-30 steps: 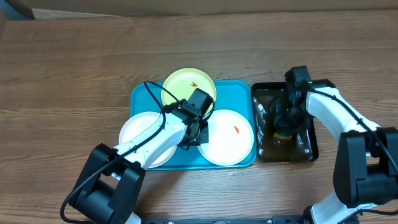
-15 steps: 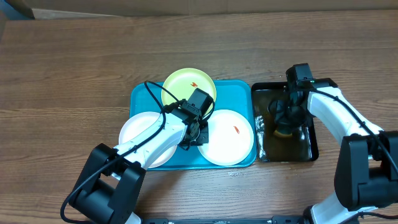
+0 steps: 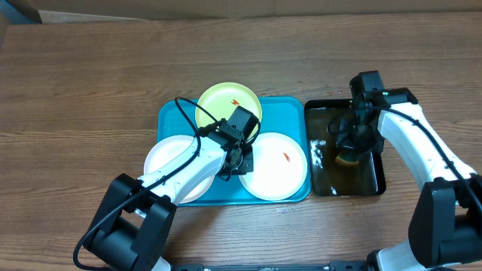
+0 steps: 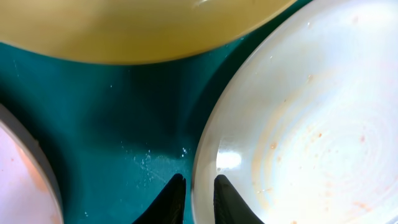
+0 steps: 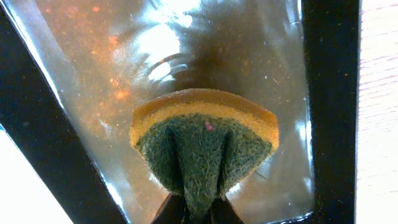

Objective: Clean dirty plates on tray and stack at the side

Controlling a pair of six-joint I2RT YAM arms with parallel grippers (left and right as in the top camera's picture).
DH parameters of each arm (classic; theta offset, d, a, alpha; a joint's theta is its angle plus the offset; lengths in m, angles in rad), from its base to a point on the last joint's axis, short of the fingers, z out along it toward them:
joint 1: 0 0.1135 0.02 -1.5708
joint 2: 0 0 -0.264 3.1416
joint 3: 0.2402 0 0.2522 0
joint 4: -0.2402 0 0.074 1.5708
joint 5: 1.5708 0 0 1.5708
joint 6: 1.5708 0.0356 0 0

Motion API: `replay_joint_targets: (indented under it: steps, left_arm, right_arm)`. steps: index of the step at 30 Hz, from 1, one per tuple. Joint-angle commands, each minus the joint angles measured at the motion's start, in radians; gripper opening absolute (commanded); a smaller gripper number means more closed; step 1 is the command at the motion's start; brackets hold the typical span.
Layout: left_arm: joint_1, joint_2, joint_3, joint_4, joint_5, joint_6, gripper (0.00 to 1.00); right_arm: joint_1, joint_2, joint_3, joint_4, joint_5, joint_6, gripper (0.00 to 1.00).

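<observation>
OK, left gripper (image 4: 198, 199) is nearly closed, with one finger on each side of the white plate (image 3: 279, 172) rim, not yet pinching it, at the plate's near-left edge. Faint orange residue shows on the plate face just ahead of the fingers, plus a red smear further right. That plate sits flat in the tray (image 3: 169, 113). Yellow plate (image 3: 226, 102) is just ahead of the gripper, at the tray's far edge, with an orange mark on it. Second white plate (image 3: 162, 162) is to the gripper's left, partly under the left arm and overhanging the tray rim.

Right gripper (image 5: 198, 210) is clamped tight on the sponge (image 5: 205, 143), green scrub side folded between the fingers, yellow foam on the outer edge. Sponge hangs from the fingers over the murky water in the black tray (image 5: 326, 93), which sits beside the tray on the right; can't tell if it touches the water.
</observation>
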Motion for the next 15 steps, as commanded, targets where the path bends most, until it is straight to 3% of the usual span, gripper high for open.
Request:
replay_joint_targets:
  steps: [1,15]
  left_arm:
    - [-0.009,0.006,-0.019,0.011,-0.017,-0.006,0.19]
    - [-0.006,0.047,-0.021,0.025,-0.003,-0.006,0.2]
  right_arm:
    - [0.028,-0.023,0.027,-0.002,0.043,0.017,0.04]
    - [0.114,-0.085,0.039,0.001,0.19,0.046,0.04]
